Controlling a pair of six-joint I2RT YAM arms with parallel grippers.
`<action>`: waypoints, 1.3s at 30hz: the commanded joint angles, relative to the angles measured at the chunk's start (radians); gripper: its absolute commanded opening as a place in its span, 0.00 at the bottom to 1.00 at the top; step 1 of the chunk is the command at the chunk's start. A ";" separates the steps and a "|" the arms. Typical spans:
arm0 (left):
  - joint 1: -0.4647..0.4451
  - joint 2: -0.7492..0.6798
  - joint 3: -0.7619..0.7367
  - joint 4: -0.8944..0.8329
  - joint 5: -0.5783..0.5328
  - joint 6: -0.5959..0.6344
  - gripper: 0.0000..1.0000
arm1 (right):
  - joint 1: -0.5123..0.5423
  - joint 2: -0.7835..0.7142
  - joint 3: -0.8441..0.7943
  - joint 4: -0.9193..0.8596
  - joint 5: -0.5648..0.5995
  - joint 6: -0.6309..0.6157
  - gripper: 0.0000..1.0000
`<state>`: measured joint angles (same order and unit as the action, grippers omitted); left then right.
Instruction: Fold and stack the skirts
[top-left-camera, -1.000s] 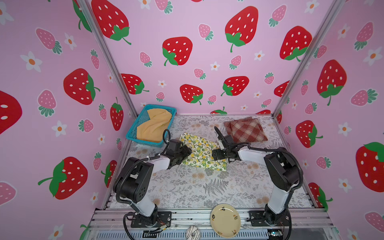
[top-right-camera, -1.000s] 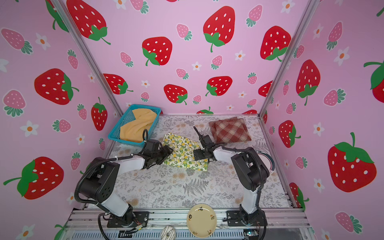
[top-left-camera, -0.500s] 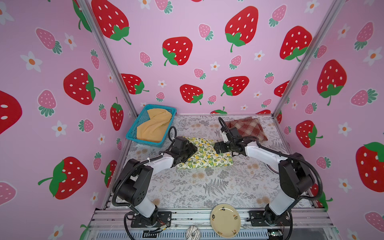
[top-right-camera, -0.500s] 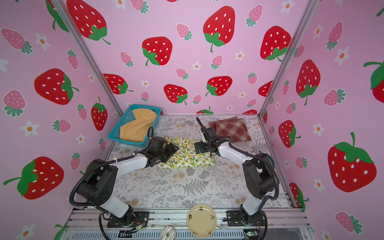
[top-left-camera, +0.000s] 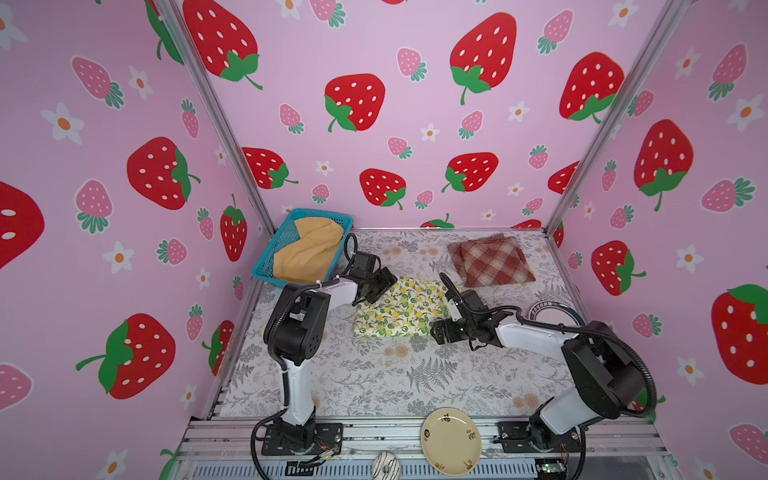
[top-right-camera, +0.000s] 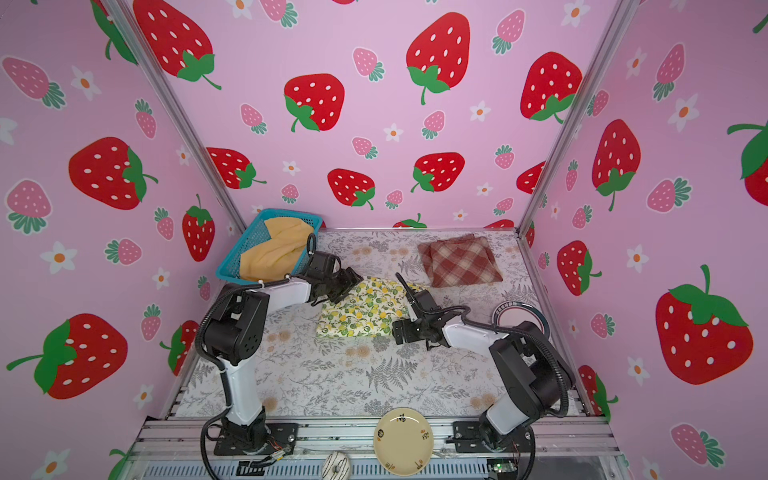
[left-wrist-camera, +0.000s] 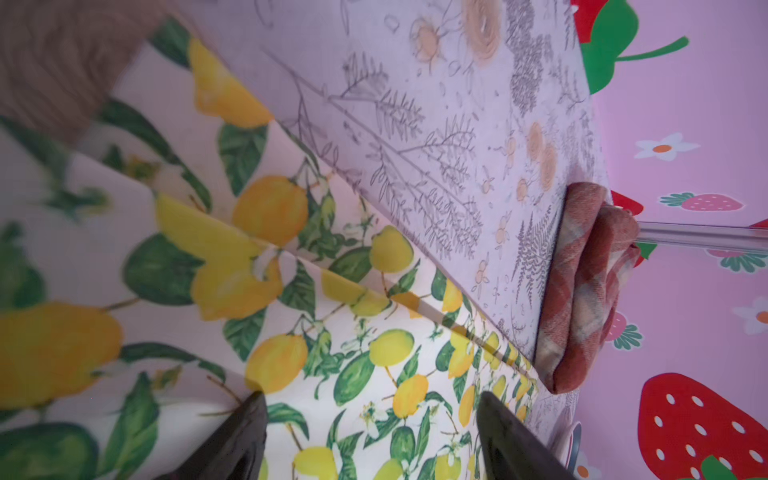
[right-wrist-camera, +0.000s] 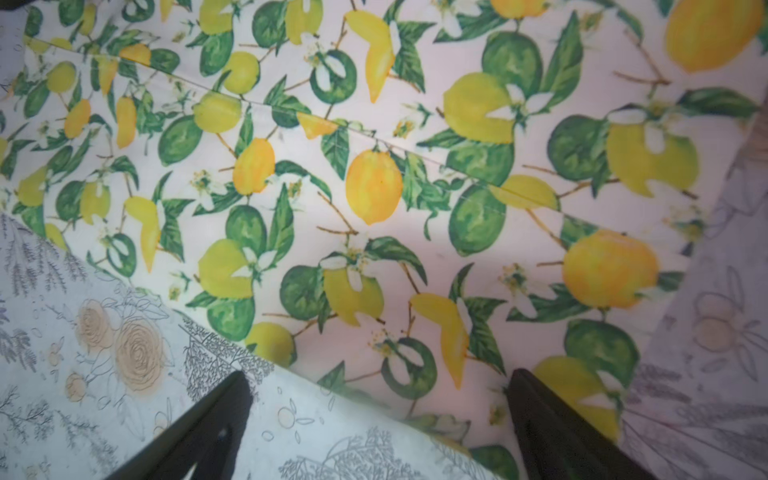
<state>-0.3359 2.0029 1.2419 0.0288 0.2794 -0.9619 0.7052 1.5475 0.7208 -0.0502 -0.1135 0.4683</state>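
The lemon-print skirt (top-left-camera: 399, 309) (top-right-camera: 365, 309) lies folded into a rectangle mid-table. My left gripper (top-left-camera: 384, 286) (left-wrist-camera: 370, 415) stands open low over its left edge, fingers (left-wrist-camera: 241, 436) apart with lemon cloth (left-wrist-camera: 291, 291) beneath. My right gripper (top-left-camera: 437, 331) (right-wrist-camera: 380, 386) is open at the skirt's front right corner, holding nothing, one finger (right-wrist-camera: 208, 424) over the tablecloth. The plaid skirt (top-left-camera: 490, 259) (left-wrist-camera: 582, 291) lies folded at the back right. The mustard skirt (top-left-camera: 309, 249) (top-right-camera: 274, 249) is bunched in the blue basket (top-left-camera: 279, 245).
The basket stands in the back left corner against the wall. A dark-rimmed plate (top-left-camera: 552, 311) lies by the right wall behind my right arm. A cream plate (top-left-camera: 451, 440) and a striped ring (top-left-camera: 384, 465) sit on the front rail.
The lemon skirt went from lying slanted to a compact rectangle. My right gripper swung toward the back, then drew away to the skirt's front right corner. My left gripper moved toward the back along the left edge.
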 joint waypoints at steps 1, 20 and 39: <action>0.006 0.054 0.058 -0.037 0.018 0.007 0.80 | 0.010 -0.030 -0.080 0.008 0.002 0.067 1.00; 0.011 0.004 -0.093 0.110 0.008 -0.111 0.78 | -0.022 -0.228 -0.137 -0.102 0.142 0.066 1.00; -0.135 -0.460 -0.305 0.062 0.055 -0.090 0.81 | -0.256 -0.091 0.061 -0.150 0.038 -0.084 1.00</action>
<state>-0.4286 1.5890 0.9062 0.1516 0.3180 -1.0782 0.4866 1.4429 0.7986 -0.1814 -0.0330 0.4091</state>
